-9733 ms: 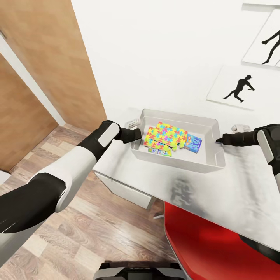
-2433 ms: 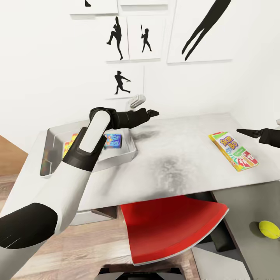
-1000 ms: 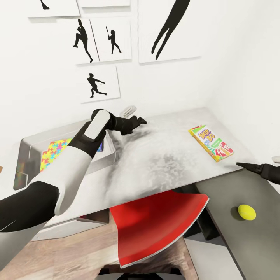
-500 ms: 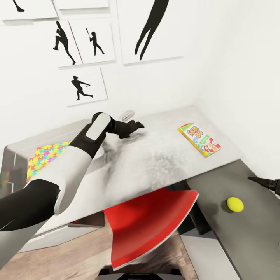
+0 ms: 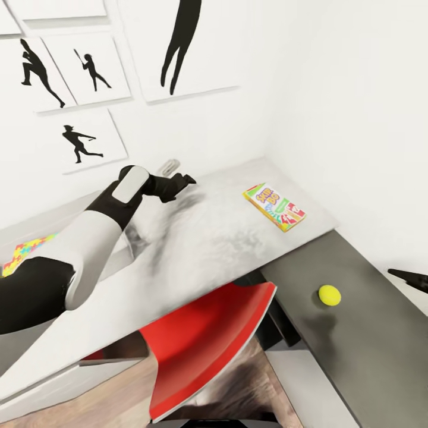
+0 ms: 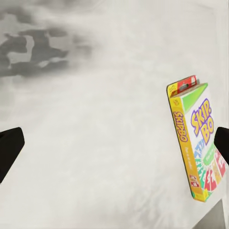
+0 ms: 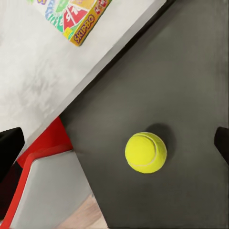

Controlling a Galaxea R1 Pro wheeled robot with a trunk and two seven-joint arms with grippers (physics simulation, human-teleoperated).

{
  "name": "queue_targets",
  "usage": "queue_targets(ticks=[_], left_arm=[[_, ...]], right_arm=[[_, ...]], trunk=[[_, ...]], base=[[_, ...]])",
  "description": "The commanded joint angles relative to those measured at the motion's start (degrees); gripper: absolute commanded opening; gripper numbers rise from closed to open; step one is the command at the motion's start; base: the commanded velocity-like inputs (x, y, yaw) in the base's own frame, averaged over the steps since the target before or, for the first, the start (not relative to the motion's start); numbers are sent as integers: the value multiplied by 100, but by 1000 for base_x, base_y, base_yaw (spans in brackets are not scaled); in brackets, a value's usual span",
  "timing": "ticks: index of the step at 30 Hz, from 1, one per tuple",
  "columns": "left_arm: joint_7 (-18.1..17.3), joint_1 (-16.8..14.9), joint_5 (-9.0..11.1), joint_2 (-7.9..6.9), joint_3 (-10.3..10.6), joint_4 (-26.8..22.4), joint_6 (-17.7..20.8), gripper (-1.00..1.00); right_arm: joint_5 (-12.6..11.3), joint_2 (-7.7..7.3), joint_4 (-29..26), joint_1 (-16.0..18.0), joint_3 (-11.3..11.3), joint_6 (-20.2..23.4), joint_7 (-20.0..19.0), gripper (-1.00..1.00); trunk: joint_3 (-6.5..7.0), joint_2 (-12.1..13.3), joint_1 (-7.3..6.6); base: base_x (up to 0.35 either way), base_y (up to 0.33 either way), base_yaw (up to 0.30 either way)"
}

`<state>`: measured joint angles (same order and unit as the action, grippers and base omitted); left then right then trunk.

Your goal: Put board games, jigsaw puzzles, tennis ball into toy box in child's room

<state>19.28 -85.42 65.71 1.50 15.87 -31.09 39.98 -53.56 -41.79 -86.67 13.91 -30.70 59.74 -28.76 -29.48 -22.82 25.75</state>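
On the L-shaped desk (image 5: 202,238), the Skip-Bo box (image 5: 273,206) lies far right, the tennis ball (image 7: 145,152) nearer. Both grippers are spread, empty. The ball should be centred between the right gripper's (image 7: 114,143) fingers.

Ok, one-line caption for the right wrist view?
Open right gripper above a tennis ball on the dark grey desk wing, Skip-Bo box nearby.

Board game (image 5: 274,206): lay flat on the table's (image 5: 208,238) far wing, near the wall corner.
Tennis ball (image 5: 329,295): sat on the nearer right wing, well apart from the game.
Chair (image 5: 208,339): tucked under the table, below both.
Jigsaw puzzle (image 5: 24,252): at the far left edge.
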Motion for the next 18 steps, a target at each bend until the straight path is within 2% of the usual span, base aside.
queue_targets(ticks=[1,4,6,13,16,18], left_arm=[[29,-14,64,-22,21,14,-33,100],[-38,-29,66,-31,31,50,-90,100],[-70,-37,72,-2,48,61,-96,100],[-20,-48,79,349,77,-146,330,100],[5,-33,101,426,74,-400,538,100],[15,-22,113,444,60,-613,643,100]], right_arm=[[53,4,3,9,-11,26,-51,100],[69,27,14,16,-5,26,-37,100],[77,94,35,35,14,26,-18,100],[197,497,128,92,225,-168,63,100],[317,630,150,159,503,-241,140,100],[456,752,165,326,842,-269,288,100]], trunk=[[-7,-10,3],[-4,-10,3],[-3,-10,3],[-1,-10,3],[-1,-10,3],[-1,-10,3]], base=[[0,0,-273],[0,0,-205],[0,0,-118],[0,0,-48],[0,0,-14],[0,0,-8]])
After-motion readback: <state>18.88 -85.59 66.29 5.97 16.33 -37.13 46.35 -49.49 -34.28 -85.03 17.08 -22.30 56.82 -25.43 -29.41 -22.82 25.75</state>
